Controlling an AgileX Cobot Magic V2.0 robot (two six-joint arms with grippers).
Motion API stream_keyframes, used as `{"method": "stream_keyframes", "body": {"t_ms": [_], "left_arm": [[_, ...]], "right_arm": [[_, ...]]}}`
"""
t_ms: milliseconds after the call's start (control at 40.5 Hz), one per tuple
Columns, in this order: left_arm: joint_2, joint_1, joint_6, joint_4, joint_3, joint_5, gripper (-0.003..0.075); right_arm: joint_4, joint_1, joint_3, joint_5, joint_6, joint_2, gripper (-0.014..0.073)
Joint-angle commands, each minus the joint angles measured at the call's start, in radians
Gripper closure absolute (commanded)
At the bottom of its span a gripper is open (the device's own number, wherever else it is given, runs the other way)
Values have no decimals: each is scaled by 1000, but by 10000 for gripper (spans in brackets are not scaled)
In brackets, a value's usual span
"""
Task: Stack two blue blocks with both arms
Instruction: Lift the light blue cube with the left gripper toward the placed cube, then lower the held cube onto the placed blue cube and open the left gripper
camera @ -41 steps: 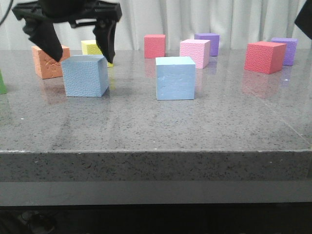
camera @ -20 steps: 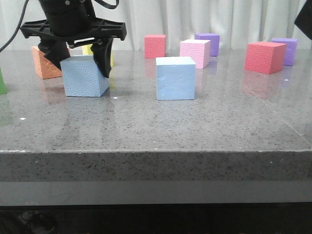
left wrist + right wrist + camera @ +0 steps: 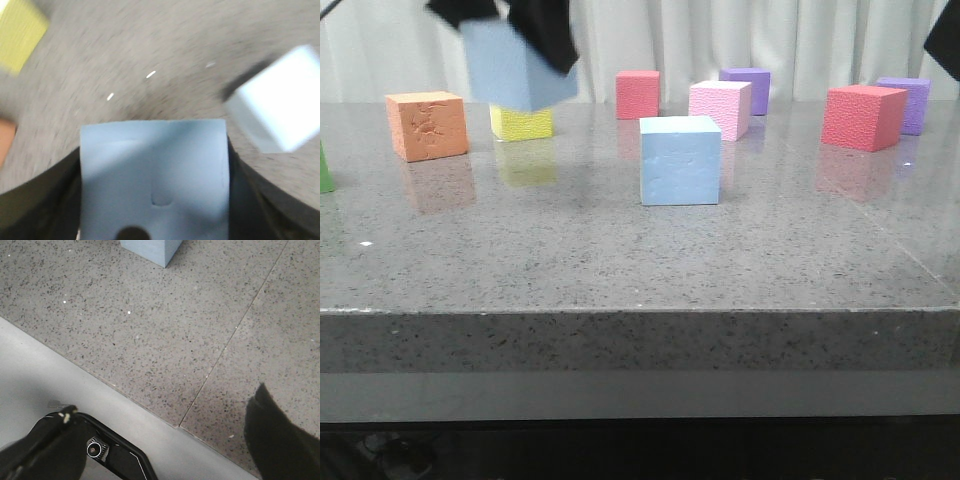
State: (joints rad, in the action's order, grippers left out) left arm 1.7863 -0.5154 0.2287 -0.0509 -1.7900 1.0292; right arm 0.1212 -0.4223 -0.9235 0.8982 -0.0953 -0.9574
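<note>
Currently no brand, label or writing is legible on any item. Since half a second ago the left tool (image 3: 510,25) has risen from the worktop (image 3: 620,260), carrying the held blue block (image 3: 517,65) clear of the surface; it hangs tilted, one lower corner down, above and in front of the yellow cube (image 3: 523,123). Its fingers are closed against the block's opposite sides. The second blue block (image 3: 680,160) sits upright mid-worktop, unmoved. The right tool (image 3: 165,440) is spread open, holding nothing, near the worktop's front edge.
</note>
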Motion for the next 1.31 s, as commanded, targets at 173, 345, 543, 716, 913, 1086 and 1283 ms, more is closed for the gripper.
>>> {"method": "stream_keyframes", "body": {"t_ms": [173,345,543,716,913,1086,1283], "left_arm": [[-49,-12,301,-202,-177,27,352],[7,-21,393,-208,-259,114,352],[85,-73,504,-208,-341,145,352],[130,-97,608,-235,-361,145,352],[163,-97,702,-309,-361,157,352],[183,-97,735,-322,-361,176,352],[190,-90,754,-312,-361,166,349]], "right_arm": [[-3,2,-24,-49,1,11,-49],[-3,2,-24,-49,1,11,-49],[-3,2,-24,-49,1,11,-49],[-3,2,-24,-49,1,11,-49],[-3,2,-24,-49,1,11,-49],[-3,2,-24,-49,1,11,-49],[-3,2,-24,-49,1,11,-49]]}}
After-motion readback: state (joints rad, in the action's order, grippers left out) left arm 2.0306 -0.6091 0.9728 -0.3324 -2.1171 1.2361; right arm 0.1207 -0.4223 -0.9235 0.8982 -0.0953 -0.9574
